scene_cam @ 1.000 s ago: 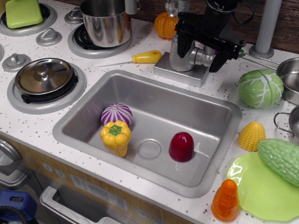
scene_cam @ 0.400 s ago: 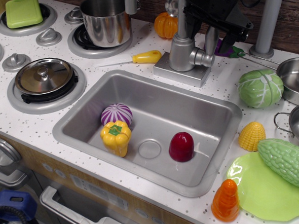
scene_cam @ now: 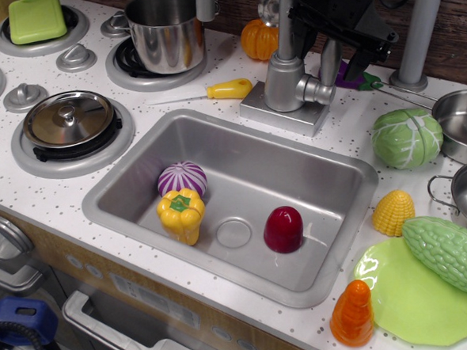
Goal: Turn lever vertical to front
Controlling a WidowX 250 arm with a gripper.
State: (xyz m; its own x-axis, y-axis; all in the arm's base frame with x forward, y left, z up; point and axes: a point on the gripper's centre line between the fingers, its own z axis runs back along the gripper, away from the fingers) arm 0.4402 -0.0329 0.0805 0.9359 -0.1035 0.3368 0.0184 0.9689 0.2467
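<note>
Gripper (scene_cam: 344, 65) hangs open and empty above the lever (scene_cam: 320, 90) near the counter's far edge, sink (scene_cam: 130, 177) in front.

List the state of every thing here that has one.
lever: standing upright at the side of the faucet, ungripped
gripper: open, raised above the lever
small pot: lid on
tall pot: uncovered
sink: dry, holding three toy foods

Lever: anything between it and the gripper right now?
Nothing visible. The gripper hangs just above and to the right of the lever, which stands upright at the side of the faucet body. Its dark fingers point down beside the stub with only open air between. The eggplant lies behind, not in the path.
</note>
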